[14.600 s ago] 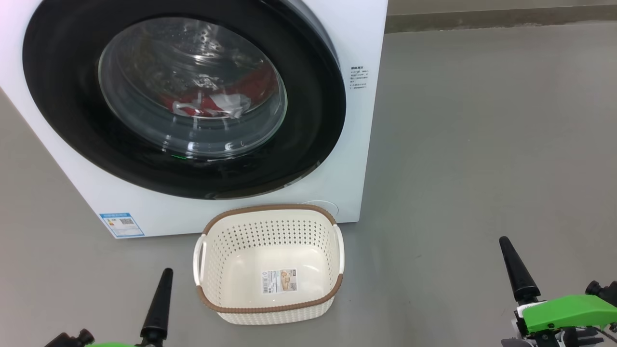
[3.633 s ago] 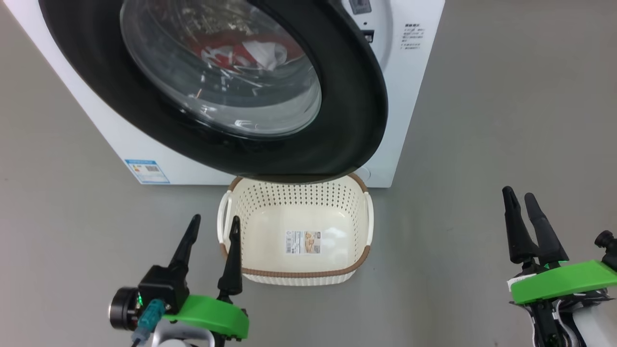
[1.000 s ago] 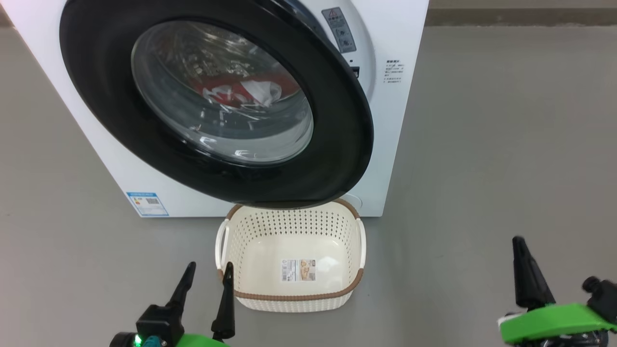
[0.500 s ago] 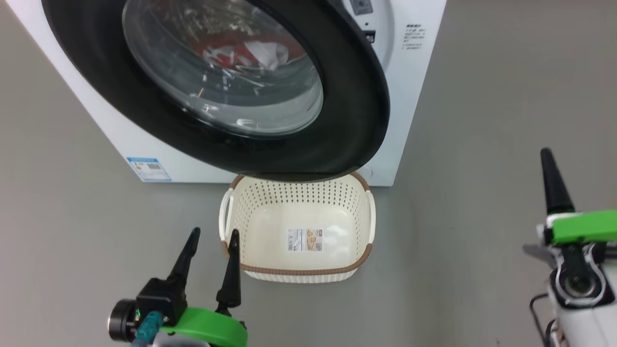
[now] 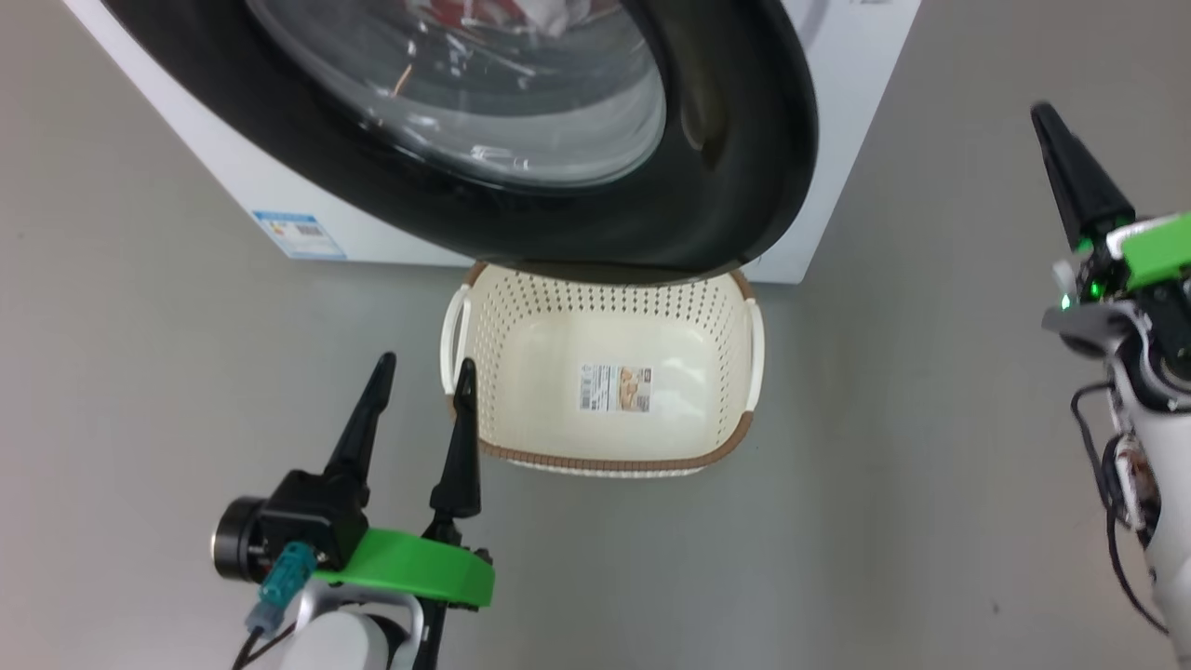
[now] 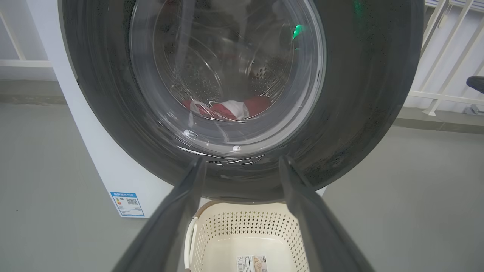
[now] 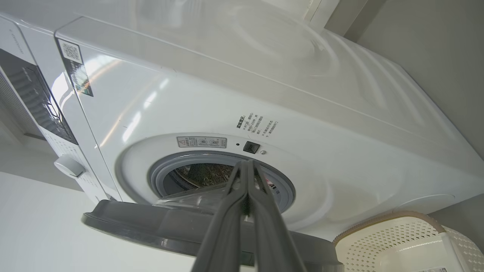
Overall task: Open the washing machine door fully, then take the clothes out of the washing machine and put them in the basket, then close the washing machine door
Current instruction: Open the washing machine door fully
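The washing machine door (image 5: 735, 149) stands ajar, and its black rim overhangs the far end of the basket (image 5: 744, 437). The red and white clothes (image 6: 227, 108) lie in the drum, seen through the door glass. The washing machine (image 5: 861, 102) is white. My left gripper (image 5: 425, 363) is open and empty, low beside the basket's left handle. My right gripper (image 5: 1044, 116) is raised at the right, off the door's free edge, with nothing in it. In the right wrist view my right gripper (image 7: 246, 163) has its fingers pressed together, pointing at the gap between the door edge (image 7: 151, 226) and the grey ring (image 7: 157, 172).
Bare grey floor (image 5: 930, 465) spreads to the right of the basket and machine. A blue label (image 5: 298, 233) marks the machine's lower left front. White railing (image 6: 446, 56) stands behind at the right. A control panel and knob (image 7: 68, 166) sit on the machine's front.
The head camera has dipped and shifted. My right gripper has risen and moved forward toward the door's free edge. Over the longer span the door went from shut to ajar.
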You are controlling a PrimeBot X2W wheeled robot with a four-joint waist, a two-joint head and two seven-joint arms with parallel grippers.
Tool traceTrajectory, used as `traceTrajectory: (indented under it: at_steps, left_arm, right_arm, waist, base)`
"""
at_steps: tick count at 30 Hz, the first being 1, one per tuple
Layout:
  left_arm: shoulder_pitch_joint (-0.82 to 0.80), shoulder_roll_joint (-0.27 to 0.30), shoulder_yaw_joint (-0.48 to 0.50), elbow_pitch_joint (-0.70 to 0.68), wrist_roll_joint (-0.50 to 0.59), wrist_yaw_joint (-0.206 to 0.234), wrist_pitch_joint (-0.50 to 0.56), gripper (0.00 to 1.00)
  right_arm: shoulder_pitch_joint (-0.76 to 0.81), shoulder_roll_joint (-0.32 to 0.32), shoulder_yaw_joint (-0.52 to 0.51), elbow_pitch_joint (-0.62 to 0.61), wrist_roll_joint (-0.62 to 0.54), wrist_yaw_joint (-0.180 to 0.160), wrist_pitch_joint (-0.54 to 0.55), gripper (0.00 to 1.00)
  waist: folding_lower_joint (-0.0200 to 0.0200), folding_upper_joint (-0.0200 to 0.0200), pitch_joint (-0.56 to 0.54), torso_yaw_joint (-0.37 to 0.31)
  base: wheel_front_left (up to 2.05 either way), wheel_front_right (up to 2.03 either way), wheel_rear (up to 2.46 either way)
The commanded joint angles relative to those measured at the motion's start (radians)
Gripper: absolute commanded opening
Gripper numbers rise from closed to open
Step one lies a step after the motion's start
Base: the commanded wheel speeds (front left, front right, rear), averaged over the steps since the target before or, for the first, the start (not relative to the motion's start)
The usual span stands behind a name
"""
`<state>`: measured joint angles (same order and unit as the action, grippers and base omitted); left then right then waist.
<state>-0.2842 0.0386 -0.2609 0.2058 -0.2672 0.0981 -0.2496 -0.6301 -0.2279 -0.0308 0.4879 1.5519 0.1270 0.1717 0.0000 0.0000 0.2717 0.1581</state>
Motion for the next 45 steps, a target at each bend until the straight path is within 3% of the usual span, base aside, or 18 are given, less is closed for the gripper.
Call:
traceTrajectory:
  at_steps: [1, 8, 19, 45]
  left_arm:
    - [-0.032, 0.012, 0.023, -0.032, -0.009, 0.010, -0.012, 1.00]
    - [-0.067, 0.012, -0.008, -0.048, -0.025, 0.024, -0.012, 1.00]
    - [-0.091, 0.012, -0.042, -0.055, -0.039, 0.044, -0.012, 1.00]
    - [-0.092, 0.012, -0.052, -0.028, -0.045, 0.046, -0.012, 1.00]
  right_arm:
    - [-0.047, -0.014, 0.028, -0.012, 0.008, 0.004, 0.027, 0.00]
    - [-0.188, -0.034, 0.085, 0.052, 0.022, 0.004, 0.168, 0.00]
    - [-0.312, -0.011, 0.138, 0.093, 0.037, 0.004, 0.292, 0.00]
    - [-0.257, 0.031, 0.163, 0.071, 0.100, 0.004, 0.499, 0.00]
  waist:
    - [0.0000, 0.0000, 0.052, 0.025]
    - [0.0000, 0.0000, 0.107, 0.053]
    - [0.0000, 0.0000, 0.138, 0.075]
    - [0.0000, 0.0000, 0.107, 0.079]
  base:
    - [0.00, 0.00, 0.00]
    - [0.00, 0.00, 0.00]
    - [0.00, 0.00, 0.00]
    - [0.00, 0.00, 0.00]
